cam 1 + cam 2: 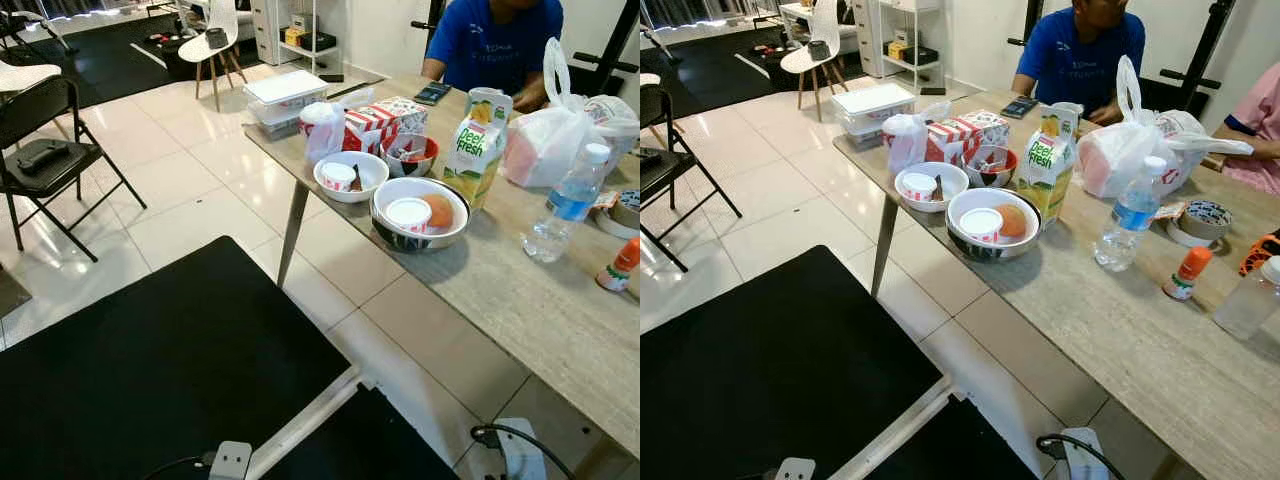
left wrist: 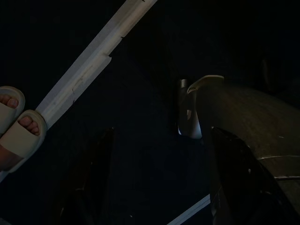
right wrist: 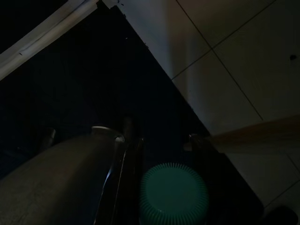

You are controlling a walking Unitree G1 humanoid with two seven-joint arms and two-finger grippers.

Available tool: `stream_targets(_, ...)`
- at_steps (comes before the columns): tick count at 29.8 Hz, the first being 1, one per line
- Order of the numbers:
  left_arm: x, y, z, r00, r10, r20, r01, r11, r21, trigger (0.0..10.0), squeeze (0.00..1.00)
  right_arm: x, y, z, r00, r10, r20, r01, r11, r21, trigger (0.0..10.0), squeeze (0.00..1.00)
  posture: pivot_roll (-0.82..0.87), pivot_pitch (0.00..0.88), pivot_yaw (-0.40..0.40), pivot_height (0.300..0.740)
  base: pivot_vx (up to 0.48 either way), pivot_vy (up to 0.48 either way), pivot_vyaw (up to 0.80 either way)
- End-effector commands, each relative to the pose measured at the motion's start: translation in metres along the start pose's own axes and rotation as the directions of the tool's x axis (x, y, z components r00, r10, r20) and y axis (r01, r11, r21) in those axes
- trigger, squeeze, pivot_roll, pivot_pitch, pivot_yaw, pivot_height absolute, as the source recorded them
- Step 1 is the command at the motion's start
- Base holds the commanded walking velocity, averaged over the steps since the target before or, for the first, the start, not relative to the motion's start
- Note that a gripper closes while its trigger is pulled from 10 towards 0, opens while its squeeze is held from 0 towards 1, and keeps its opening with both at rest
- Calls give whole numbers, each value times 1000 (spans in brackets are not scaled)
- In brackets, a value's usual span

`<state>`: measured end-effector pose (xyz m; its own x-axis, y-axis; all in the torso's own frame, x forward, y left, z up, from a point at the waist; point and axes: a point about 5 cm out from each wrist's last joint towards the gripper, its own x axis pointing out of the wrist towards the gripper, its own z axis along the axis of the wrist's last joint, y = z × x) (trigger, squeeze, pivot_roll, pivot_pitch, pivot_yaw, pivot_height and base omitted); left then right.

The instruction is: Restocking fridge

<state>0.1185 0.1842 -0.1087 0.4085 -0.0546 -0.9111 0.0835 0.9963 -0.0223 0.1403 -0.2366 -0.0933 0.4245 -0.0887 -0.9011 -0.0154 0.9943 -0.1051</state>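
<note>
Looking down at a long wood-grain table (image 1: 540,300) loaded with groceries. Near the front edge, a large white bowl (image 1: 400,240) with a small lidded cup and something orange inside; just beside it, a smaller white bowl (image 1: 376,166) with another cup. Directly behind the large bowl, upright, a green and yellow juice carton (image 1: 476,150). Further along the table, a clear water bottle (image 1: 565,205) with a white cap, upright, and near it a small orange-capped bottle (image 1: 622,265). Behind these, a white plastic bag (image 1: 545,140), knotted and full. At the far corner, a red and white box (image 1: 385,120) and a stack of clear lidded containers (image 1: 283,98). On the far side of the table, seated, a person in a blue shirt (image 1: 500,40).

On the tiled floor beside the table, a black mat (image 1: 150,370); well apart from it, a black folding chair (image 1: 45,150).

Low over the mat, in deep shade, the left gripper (image 2: 159,187), fingers wide apart with nothing between them; near it, a person's feet in pale sandals (image 2: 18,131).

Also low, above the mat's edge and the tiles, the right gripper (image 3: 163,133), dark fingers closed around a green-capped bottle (image 3: 173,194), ribbed cap facing the wrist camera. Hard to make out more of the bottle in the dark.
</note>
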Motion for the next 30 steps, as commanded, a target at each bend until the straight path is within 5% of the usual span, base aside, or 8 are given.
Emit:
stream_targets(1, -1, 3, -6, 1000, 8, -23, -8, 1000, 8, 10000, 0, 1, 2, 4, 1000, 0, 8, 0, 1000, 4, 10000, 0, -2, 0, 10, 740, 0, 0, 0)
stream_targets(30, -2, 3, -12, 1000, 17, -26, -19, 997, -72, 10000, 0, 0, 2, -2, 1000, 6, -19, -6, 1000, 1, 10000, 0, 13, 0, 0, 740, 0, 0, 0)
